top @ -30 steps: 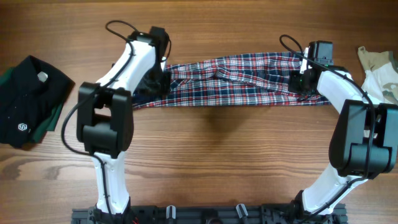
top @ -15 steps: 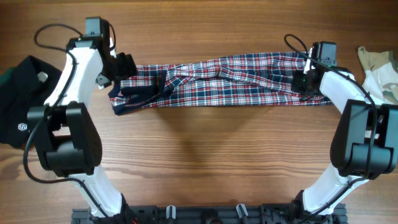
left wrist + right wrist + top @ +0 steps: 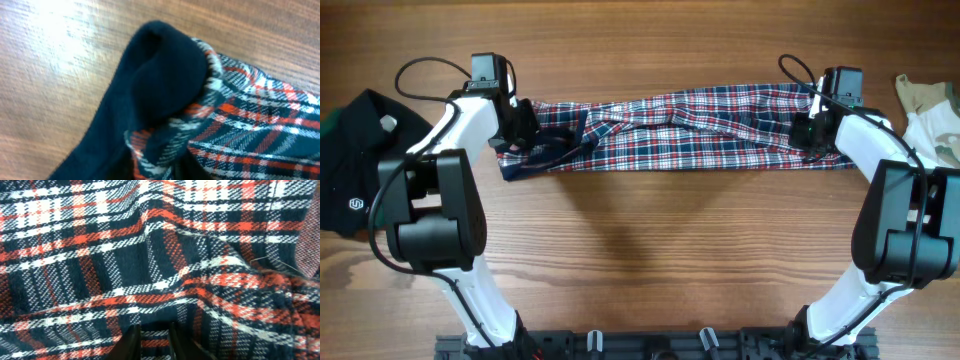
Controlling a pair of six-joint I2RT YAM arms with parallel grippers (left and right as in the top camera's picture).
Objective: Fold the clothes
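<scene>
**One plaid shirt stretched between two tools**

Three garments lie on the wooden desk (image 3: 650, 250), and only one of them is being handled. The plaid shirt (image 3: 680, 130), in red, navy and white, is pulled out into one long narrow band across the upper middle of the overhead frame, wrinkled along its length, with one arm at each end.

The left tool (image 3: 525, 128) sits at the shirt's left end, in the upper left of the frame. The left wrist view shows a rounded fold of navy trim (image 3: 160, 75) bunched over the plaid cloth, with bare wood to the left of it. No fingers show clearly there, so I cannot tell whether this tool is closed on the cloth or standing apart from it.

The right tool (image 3: 807, 132) sits at the shirt's right end, in the upper right. In the right wrist view plaid fills nearly the whole frame, and two dark fingers (image 3: 131, 342) stand at the bottom edge, close together, with a small gap between them and the plaid cloth beneath: partly open, not gripping the shirt.

The two other garments lie apart from the shirt. One black garment (image 3: 365, 165) lies at the left edge, carrying one small white logo (image 3: 357, 204) and a green edge. One white and beige garment (image 3: 932, 115) lies at the upper right edge.
</scene>
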